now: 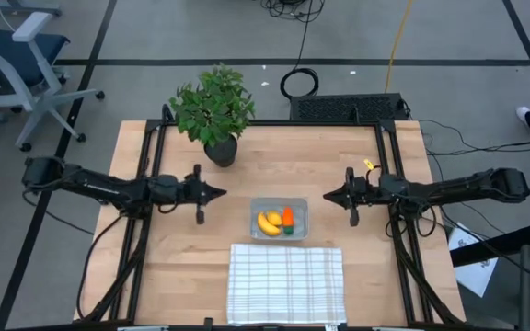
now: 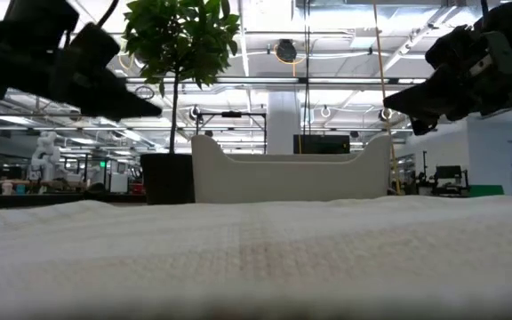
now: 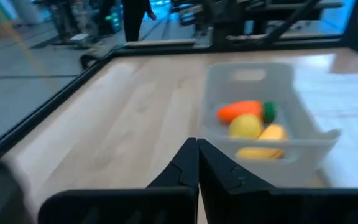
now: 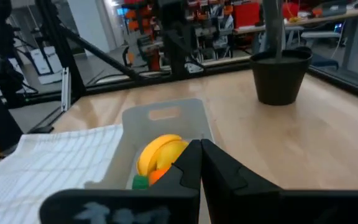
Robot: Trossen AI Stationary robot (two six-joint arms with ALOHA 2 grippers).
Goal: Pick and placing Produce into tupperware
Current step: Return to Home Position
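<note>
tupperware [image 1: 300,206]: we see one, translucent, rectangular
inside: one banana [image 1: 268,223], one lemon [image 1: 274,218], one carrot [image 1: 287,219]
left hand [image 1: 219,193], right hand [image 1: 329,196]: both clenched, empty

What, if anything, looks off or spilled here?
Nothing stands out. The banana, lemon and carrot all lie inside the upright container; cloth flat, plant upright. Left gripper and right gripper hang to either side, fingers shut.

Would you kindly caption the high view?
Yellow banana, lemon, orange carrot inside clear container, between left gripper and right gripper.
</note>
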